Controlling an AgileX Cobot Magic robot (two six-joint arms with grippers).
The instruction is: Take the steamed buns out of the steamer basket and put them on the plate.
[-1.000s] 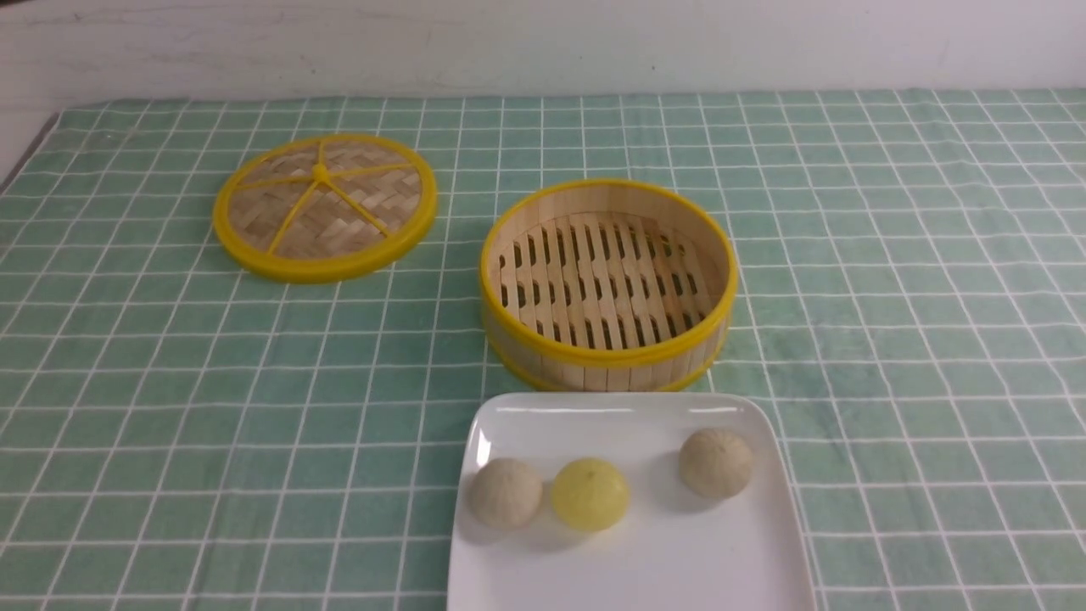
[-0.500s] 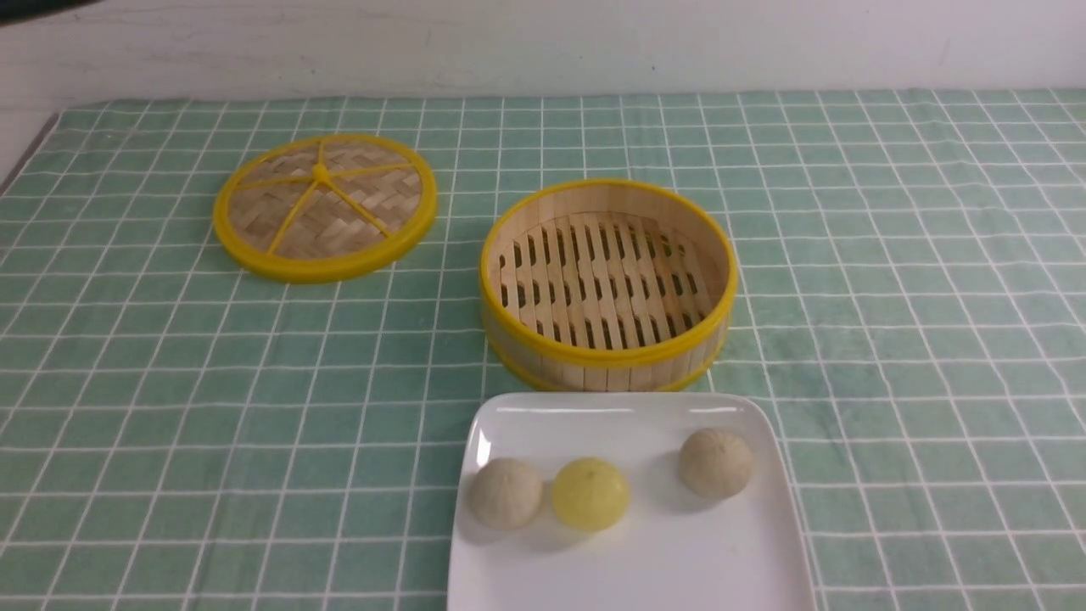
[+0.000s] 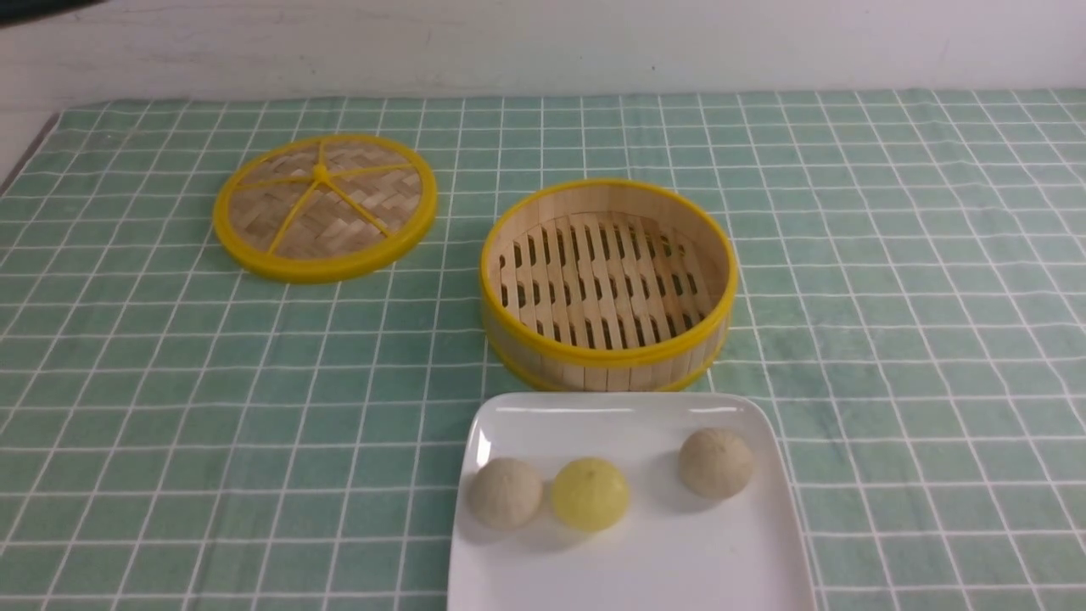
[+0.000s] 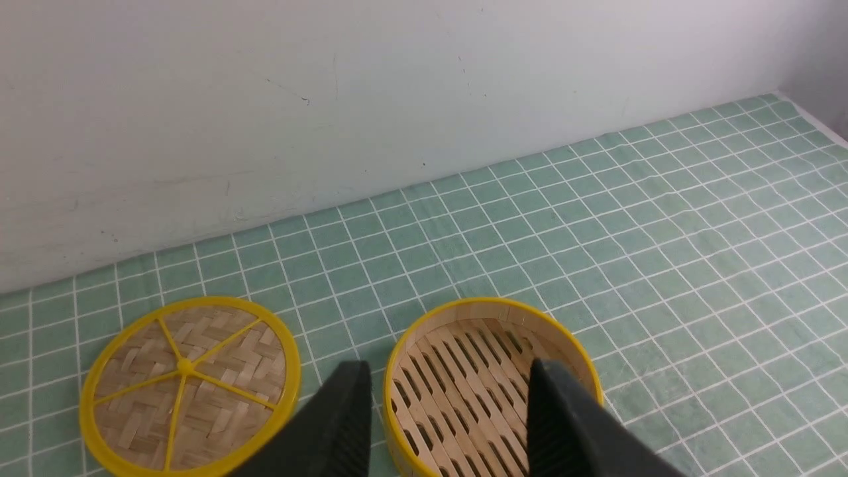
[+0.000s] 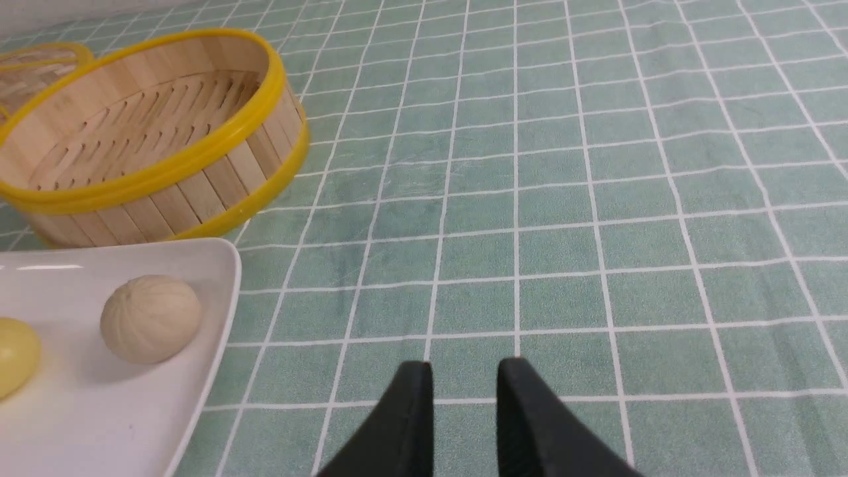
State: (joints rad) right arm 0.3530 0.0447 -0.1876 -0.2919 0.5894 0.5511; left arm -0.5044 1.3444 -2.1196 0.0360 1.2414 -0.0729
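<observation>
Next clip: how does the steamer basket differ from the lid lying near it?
The steamer basket has an upright wooden wall; the lid lies flat. The basket's floor is parallel slats; the lid is woven, with yellow spokes. The basket stands just behind the plate; the lid lies apart, farther back on the robot's left. Both are round, bamboo and yellow-rimmed.

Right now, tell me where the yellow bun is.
Front view, bottom centre: the yellow bun sits on the plate, close beside the left pale bun and farther from the right pale bun.
</observation>
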